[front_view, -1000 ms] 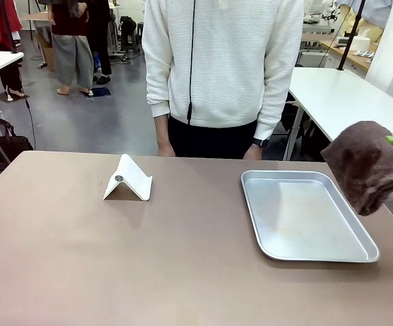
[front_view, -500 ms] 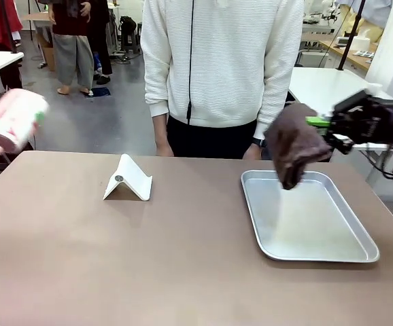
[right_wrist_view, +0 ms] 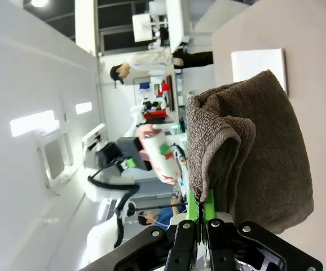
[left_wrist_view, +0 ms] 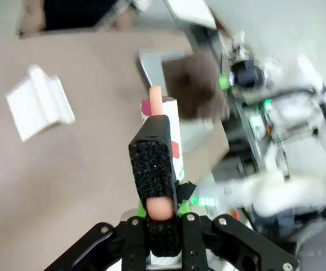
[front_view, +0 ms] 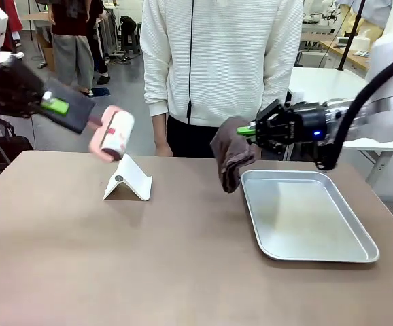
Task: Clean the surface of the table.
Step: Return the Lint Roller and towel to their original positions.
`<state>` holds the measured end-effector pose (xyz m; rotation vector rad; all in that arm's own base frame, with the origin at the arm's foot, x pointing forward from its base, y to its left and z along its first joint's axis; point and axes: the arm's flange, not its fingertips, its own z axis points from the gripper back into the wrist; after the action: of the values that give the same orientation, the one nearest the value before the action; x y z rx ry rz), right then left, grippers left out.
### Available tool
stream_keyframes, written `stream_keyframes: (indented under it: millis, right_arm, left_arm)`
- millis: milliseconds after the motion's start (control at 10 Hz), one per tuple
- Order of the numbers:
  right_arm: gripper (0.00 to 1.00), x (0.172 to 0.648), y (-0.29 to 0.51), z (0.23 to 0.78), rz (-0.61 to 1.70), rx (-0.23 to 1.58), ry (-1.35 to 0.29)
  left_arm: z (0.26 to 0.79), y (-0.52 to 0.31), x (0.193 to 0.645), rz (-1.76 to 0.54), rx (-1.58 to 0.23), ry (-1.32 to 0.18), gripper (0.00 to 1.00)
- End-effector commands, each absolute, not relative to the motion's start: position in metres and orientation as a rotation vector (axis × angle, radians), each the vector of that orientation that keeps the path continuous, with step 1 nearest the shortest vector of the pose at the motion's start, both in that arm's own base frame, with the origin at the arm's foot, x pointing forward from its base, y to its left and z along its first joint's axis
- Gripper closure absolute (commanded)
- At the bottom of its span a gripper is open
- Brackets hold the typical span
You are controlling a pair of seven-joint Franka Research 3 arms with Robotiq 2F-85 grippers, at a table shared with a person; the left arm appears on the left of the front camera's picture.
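Currently both grippers are clamped on cleaning items above the table (front_view: 115,258).

Front view: left gripper (front_view: 91,122) grips a pink-and-white lint roller; right gripper (front_view: 245,129) pinches a brown towel (front_view: 230,157) beside the silver tray (front_view: 305,216). Right wrist view best reveals the towel's folds. The table's long axis runs left-right; a white stand (front_view: 128,179) and a person (front_view: 224,61) sit beyond.

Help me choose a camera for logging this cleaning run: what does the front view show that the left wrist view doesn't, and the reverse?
Front view: the person standing behind the table, and the silver tray's whole outline. Left wrist view: the left gripper shut on the pink handle of the lint roller, seen close up. Both: the lint roller, the brown towel held by the right gripper, and the white folded stand.
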<state>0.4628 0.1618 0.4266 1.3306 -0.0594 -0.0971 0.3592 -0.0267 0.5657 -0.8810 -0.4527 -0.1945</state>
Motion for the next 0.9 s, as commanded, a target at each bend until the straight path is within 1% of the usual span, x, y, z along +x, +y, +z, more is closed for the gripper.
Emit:
stream_keyframes:
  millis: [0,100,300,500,600,700,800]
  right_arm:
    - [0.97,0.48,0.189,0.407,-0.153,1.325,-0.117]
    - [0.97,0.479,0.205,0.395,-0.133,1.349,-0.092]
    - [0.97,0.479,0.23,0.378,-0.112,1.343,-0.085]
    - [0.97,0.478,0.231,0.363,-0.149,1.319,-0.04]
    - [0.97,0.476,0.219,0.363,-0.15,1.357,0.035]
    - [0.97,0.472,0.231,0.365,-0.123,1.317,-0.016]
    - [0.97,0.472,0.231,0.365,-0.123,1.317,-0.016]
  left_arm:
    - [0.546,-0.061,0.362,-0.023,-0.811,-0.574,0.79]
    - [0.537,-0.068,0.367,0.019,-0.808,-0.512,0.79]
    - [0.52,-0.077,0.381,0.032,-0.804,-0.426,0.79]
    - [0.517,-0.075,0.39,0.061,-0.815,-0.42,0.79]
    - [0.509,-0.081,0.378,0.023,-0.791,-0.443,0.79]
    - [0.509,-0.081,0.378,0.023,-0.791,-0.443,0.79]
    - [0.509,-0.081,0.378,0.023,-0.791,-0.443,0.79]
